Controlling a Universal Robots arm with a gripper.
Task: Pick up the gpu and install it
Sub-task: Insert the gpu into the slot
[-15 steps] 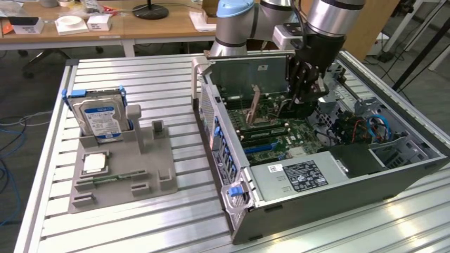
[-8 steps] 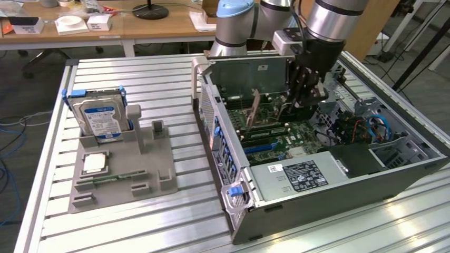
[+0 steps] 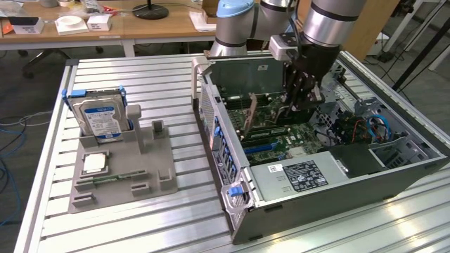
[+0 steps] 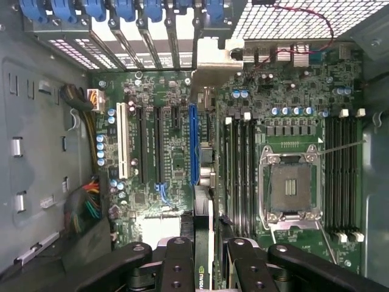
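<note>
We have the gpu [image 4: 203, 243] edge-on between our opening fingers [image 4: 178, 267], hanging over the blue slot [image 4: 194, 143] inside the computer case [image 3: 232, 174]. We judge it light, stiff, fragile: grip its edges.

Open computer case [image 3: 309, 174]: access from above. Gripper [image 3: 301, 100] with gpu [image 4: 203, 182] occupies frame centre over motherboard [image 4: 170, 158]. Obstructions: rear wall with blue slot clips [image 4: 97, 9], cable bundle [image 4: 91, 204] lower left, power supply [image 3: 299, 176] near front
</note>
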